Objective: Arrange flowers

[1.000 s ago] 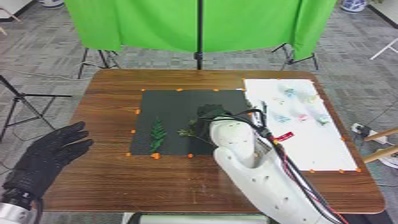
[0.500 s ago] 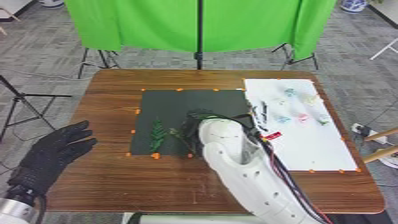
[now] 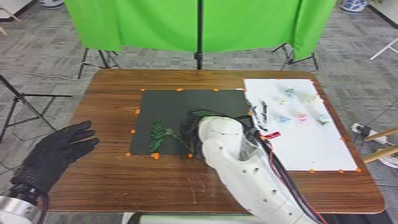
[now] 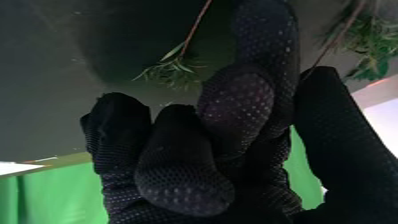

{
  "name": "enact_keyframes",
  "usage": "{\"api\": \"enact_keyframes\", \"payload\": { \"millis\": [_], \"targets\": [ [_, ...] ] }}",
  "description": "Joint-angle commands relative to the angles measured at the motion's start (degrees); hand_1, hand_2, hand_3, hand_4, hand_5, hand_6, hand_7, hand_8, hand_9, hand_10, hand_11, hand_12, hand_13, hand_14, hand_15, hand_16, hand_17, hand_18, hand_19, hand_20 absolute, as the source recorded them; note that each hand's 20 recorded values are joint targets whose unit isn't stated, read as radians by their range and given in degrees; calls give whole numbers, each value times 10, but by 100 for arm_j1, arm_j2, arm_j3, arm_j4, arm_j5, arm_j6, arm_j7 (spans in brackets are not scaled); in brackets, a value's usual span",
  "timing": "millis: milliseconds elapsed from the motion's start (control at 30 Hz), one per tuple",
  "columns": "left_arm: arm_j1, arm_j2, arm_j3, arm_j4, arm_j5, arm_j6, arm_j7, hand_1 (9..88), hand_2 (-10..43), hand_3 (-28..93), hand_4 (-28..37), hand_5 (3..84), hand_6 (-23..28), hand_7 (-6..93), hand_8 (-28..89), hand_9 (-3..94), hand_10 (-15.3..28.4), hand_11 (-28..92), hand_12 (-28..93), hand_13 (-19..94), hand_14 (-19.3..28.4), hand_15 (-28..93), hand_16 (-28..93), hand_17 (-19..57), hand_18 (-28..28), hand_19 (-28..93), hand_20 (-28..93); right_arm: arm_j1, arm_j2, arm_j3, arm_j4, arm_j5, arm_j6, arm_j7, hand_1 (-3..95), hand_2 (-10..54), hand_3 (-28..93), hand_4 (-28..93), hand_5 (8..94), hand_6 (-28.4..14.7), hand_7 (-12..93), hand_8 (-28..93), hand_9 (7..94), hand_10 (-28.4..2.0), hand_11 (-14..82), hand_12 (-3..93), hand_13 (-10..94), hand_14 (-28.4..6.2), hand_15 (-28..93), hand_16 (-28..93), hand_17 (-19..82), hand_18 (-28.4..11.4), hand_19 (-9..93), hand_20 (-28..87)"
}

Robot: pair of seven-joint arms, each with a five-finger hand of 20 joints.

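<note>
work looks barely begun: fern (image 3: 157,136) lies on the dark mat (image 3: 178,102), nine o'clock from the right robot hand (image 4: 182,172), which seemingly pinches a sprig (image 3: 172,133); flowers (image 3: 302,118) at two o'clock remain unplaced.

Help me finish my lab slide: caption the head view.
Arranging flowers: right hand over the dark sheet near a green frond, left hand open off to the side.

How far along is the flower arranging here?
A green leaf lies on the dark sheet, so that part looks done. The right hand is over that sheet, apparently pinching a thin stem. Several small flowers lie on the white sheet; placing those is probably what's left.
</note>
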Motion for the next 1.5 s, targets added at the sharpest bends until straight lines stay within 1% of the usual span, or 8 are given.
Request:
{"api": "enact_keyframes", "payload": {
  "millis": [33,500,633,733,833,900,1133,1500],
  "targets": [
    [5,-19,37,51,-5,-37,-81,282,32,702,-254,396,44,211,-115,351,120,281,150,278,157,425,-47,-62,223,524,2,-105,-137,161,-49,111,186,225,205,89,792,-270,937,7,376,-130,937,-77,549,187,937,-9,792,185,604,-224,932,490],
    [86,-93,-23,23,24,-62,-36,283,34,700,-251,395,45,201,-111,349,121,270,152,275,158,415,-41,-63,223,523,6,-171,10,419,-507,67,34,119,156,80,743,-277,917,-7,346,-122,937,-78,526,194,937,-10,784,189,609,-215,932,489],
    [47,-86,-21,44,21,-70,-1,282,35,699,-250,395,45,200,-110,348,122,266,153,275,157,411,-40,-63,223,522,7,-478,522,541,-892,-564,733,-300,143,79,737,-277,833,-12,406,-140,936,-88,449,285,902,-28,757,279,520,-218,932,498],
    [109,-106,-63,21,17,-44,34,282,37,697,-249,395,45,199,-110,348,122,264,155,275,156,408,-38,-63,223,522,8,-760,1090,904,-1234,-447,1319,-469,142,71,738,-273,773,-19,435,-156,881,-100,465,319,844,-46,774,281,460,-219,932,459],
    [129,-124,-64,9,37,-10,149,283,37,696,-248,397,48,195,-108,348,121,264,157,276,156,406,-36,-63,223,521,9,-1504,1903,1484,-1466,-1045,2331,-1635,193,27,757,-276,681,-31,440,-185,785,-118,485,305,749,-75,763,252,354,-208,898,361],
    [167,-121,-83,-6,31,22,203,283,38,696,-247,400,52,192,-106,349,121,263,156,276,156,406,-35,-63,223,521,9,-1891,2500,1624,-1540,-1271,3025,-1546,216,8,774,-278,629,-34,437,-200,723,-122,496,297,691,-82,754,240,317,-199,874,342],
    [310,-176,-180,-57,24,75,227,283,38,697,-245,403,52,192,-104,352,121,266,157,277,157,409,-35,-62,223,522,11,-2552,3136,2609,-1669,-674,2924,-1595,267,-82,839,-283,452,-44,388,-224,485,-114,486,239,515,-76,733,191,263,-183,825,373],
    [216,-198,-138,-48,58,4,167,282,39,696,-246,402,50,195,-105,353,121,266,156,277,157,407,-36,-62,224,523,12,-1811,3221,2234,-1610,-620,2845,-1259,194,-95,762,-283,614,-23,407,-216,655,-112,487,268,632,-86,711,214,319,-193,873,383]
  ]
}}
